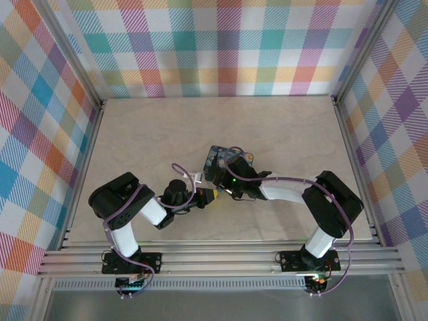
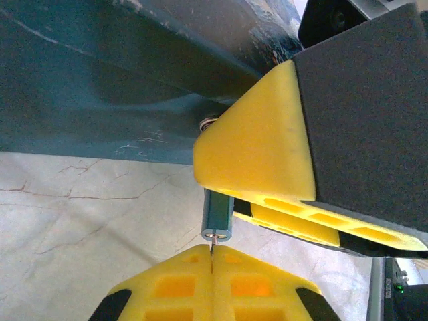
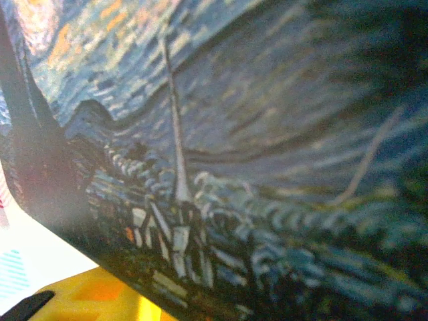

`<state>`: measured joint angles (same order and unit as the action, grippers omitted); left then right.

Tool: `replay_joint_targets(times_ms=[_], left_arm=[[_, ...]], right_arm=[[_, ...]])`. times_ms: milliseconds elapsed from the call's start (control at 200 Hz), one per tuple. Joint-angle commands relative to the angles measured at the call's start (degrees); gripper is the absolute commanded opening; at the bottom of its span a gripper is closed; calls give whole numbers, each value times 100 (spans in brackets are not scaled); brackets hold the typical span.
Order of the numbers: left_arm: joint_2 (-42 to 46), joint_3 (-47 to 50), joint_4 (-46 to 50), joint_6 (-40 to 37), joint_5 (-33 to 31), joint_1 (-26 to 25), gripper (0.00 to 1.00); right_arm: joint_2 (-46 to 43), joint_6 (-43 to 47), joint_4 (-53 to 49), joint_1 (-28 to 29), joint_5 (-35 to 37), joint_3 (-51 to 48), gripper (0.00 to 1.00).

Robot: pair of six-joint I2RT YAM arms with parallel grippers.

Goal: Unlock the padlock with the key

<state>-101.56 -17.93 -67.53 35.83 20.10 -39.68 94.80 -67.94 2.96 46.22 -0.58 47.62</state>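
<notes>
The small bluish-tinted padlock [image 2: 217,212] hangs under the edge of the starry-night tin box [image 2: 100,80], keyhole end facing my left gripper. My left gripper [image 2: 212,259] is shut on the thin dark key [image 2: 212,246], whose tip sits at the keyhole slot. The right gripper [image 2: 227,199] has its yellow fingers [image 2: 261,147] part open by the padlock's upper body. From above, both grippers meet just in front of the tin [image 1: 224,159]: the left gripper [image 1: 211,196] and the right gripper [image 1: 221,188]. The tin's painted side [image 3: 254,134] is pressed close in the right wrist view.
The pale marble-look tabletop [image 1: 154,134] stretches behind and to the left of the tin. Plaid walls enclose the table, with aluminium rails [image 1: 221,257] along the near edge. Both arms crowd the middle front.
</notes>
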Motion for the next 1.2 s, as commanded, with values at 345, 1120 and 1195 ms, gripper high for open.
replay_joint_targets(times_ms=[345,1120,1195], left_arm=[[354,-184,137,129,240,-97,0],[1094,-585,1837,-1216,-190,-399,0],[1041,-547,1755,-1160,-200,-398,0]], right_arm=[[133,-62,-210,168,-178,45,30],[-91,227,-827,168,-160,301,13],[-195,233,-876,168,-135,294,20]])
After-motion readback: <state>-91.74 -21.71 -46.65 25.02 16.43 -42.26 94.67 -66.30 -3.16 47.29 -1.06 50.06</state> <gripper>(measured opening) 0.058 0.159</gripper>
